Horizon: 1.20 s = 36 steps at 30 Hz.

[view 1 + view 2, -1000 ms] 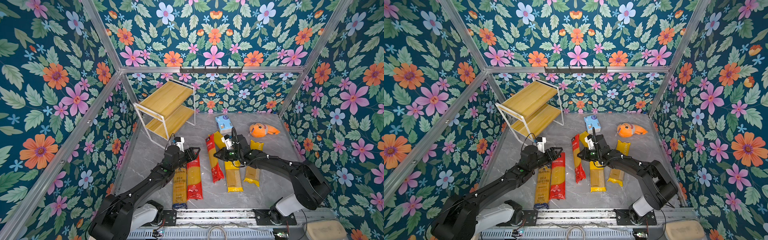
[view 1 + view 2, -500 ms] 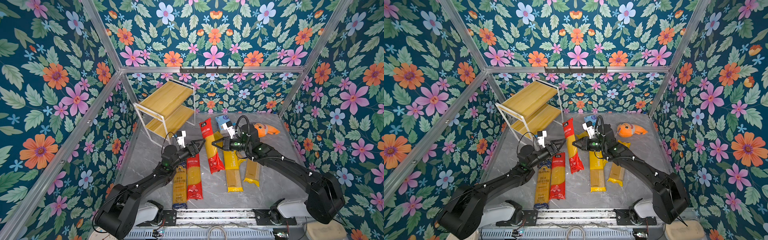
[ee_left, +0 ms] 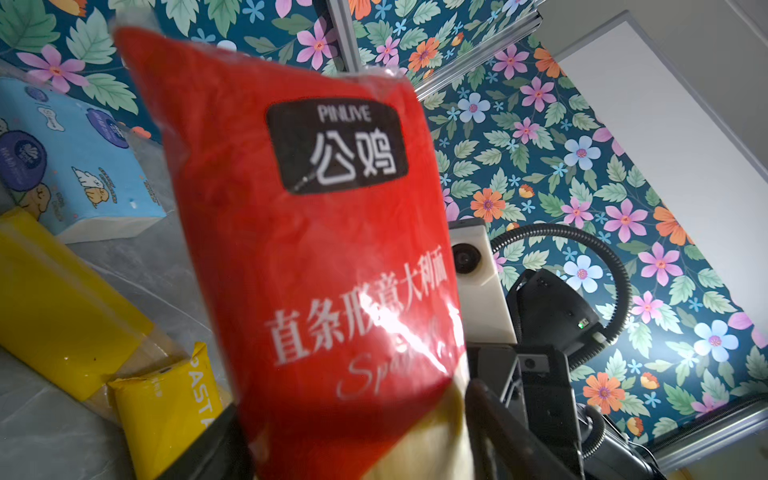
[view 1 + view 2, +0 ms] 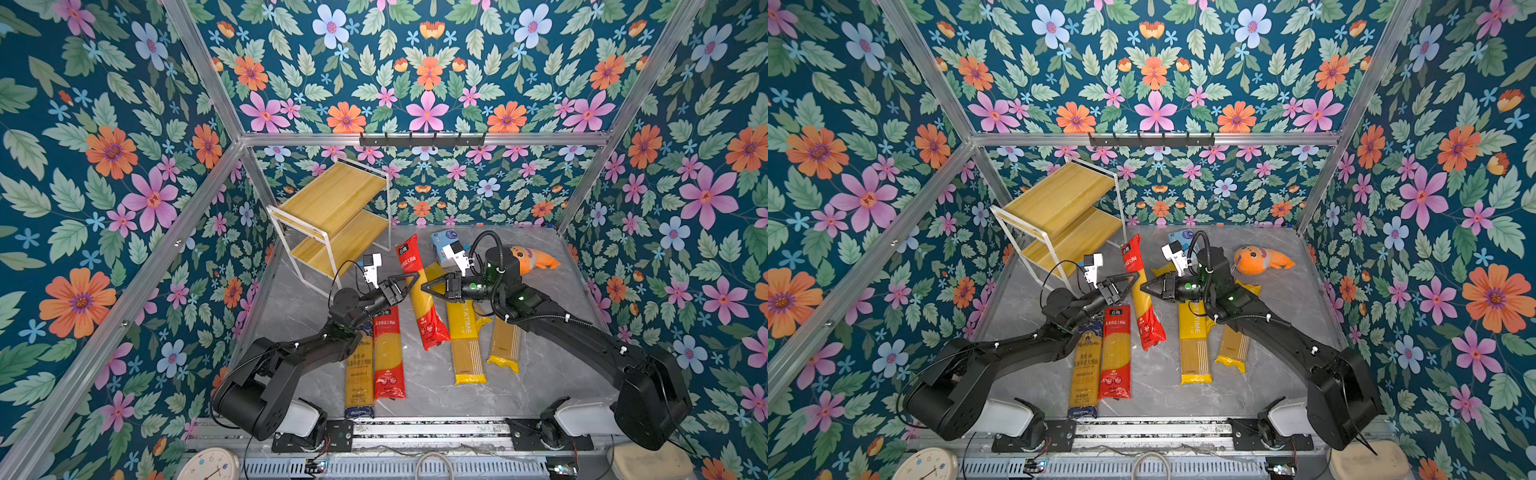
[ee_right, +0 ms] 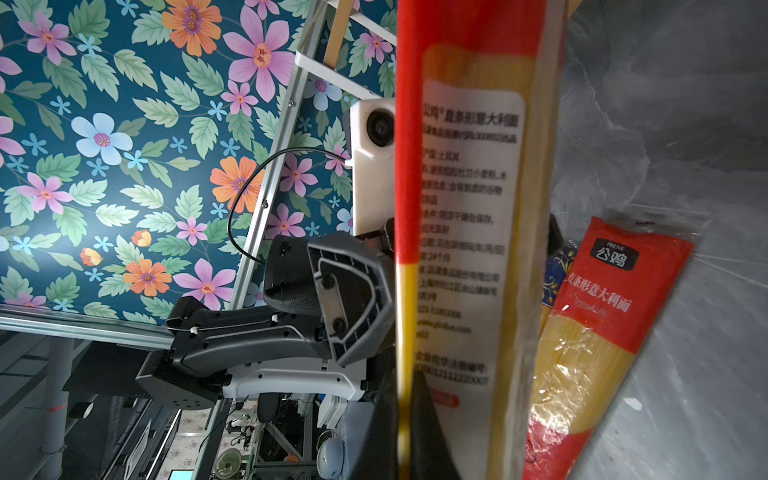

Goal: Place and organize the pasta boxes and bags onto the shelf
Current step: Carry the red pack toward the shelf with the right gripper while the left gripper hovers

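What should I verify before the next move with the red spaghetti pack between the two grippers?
1. Right gripper shut on the red pack's edge: ok.
2. Left gripper straddles that pack; firm clamp: cannot tell.
3. Pack's lower end off the table: cannot tell.
4. Shelf upright, both boards bare: ok.
5. Second red pack shelved: not ok, it lies on the table.

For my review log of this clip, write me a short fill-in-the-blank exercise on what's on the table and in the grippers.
The lifted long flat spaghetti pack, pinched by the right gripper, is coloured ___.
The two-tier white-framed wooden shelf holds ___ packs.
The orange plush toy lies nearer the ___ gripper.
Missing words: red; no; right.
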{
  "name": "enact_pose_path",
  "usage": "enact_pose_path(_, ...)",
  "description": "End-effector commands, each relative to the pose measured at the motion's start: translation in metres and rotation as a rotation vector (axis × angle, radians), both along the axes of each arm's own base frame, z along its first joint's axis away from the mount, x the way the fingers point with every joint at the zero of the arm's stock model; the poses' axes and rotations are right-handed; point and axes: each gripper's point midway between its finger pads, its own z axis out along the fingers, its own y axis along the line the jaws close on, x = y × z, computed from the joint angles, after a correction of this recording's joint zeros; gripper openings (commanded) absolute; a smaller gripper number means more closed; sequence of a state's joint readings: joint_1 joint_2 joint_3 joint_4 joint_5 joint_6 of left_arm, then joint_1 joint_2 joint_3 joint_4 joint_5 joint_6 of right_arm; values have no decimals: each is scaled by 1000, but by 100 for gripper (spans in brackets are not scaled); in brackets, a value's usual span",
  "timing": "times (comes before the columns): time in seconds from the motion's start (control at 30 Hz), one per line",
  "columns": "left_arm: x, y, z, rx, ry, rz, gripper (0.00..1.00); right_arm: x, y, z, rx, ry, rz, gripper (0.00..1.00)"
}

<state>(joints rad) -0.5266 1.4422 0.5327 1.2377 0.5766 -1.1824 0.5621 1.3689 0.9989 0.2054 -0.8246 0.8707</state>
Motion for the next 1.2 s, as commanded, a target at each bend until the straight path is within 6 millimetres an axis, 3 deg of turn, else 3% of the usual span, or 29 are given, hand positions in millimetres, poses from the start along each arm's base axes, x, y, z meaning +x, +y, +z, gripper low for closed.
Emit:
enact_pose_path(0.0,-8,1,22,-51,-73,-25,64,-5,4,26,79,-96,42,0)
enact_pose_path(0.2,-8,3,18,-44,-64,-12,54,2,1,34,115,-74,24,0)
enact_pose_path(0.43,-7,6,32,-42,-85,12,41,12,-2,16,25,-56,-38,0)
enact_pose_path(0.9,14,13,47,-54,-51,115,7,12,-9,13,46,-77,-100,16)
enact_pose_path(1.03,25,24,56,-72,-38,188,5,13,-16,5,18,-75,-142,25)
enact_pose_path(1.17,41,40,76,-94,-35,307,6,14,-30,-6,-23,-86,-216,47)
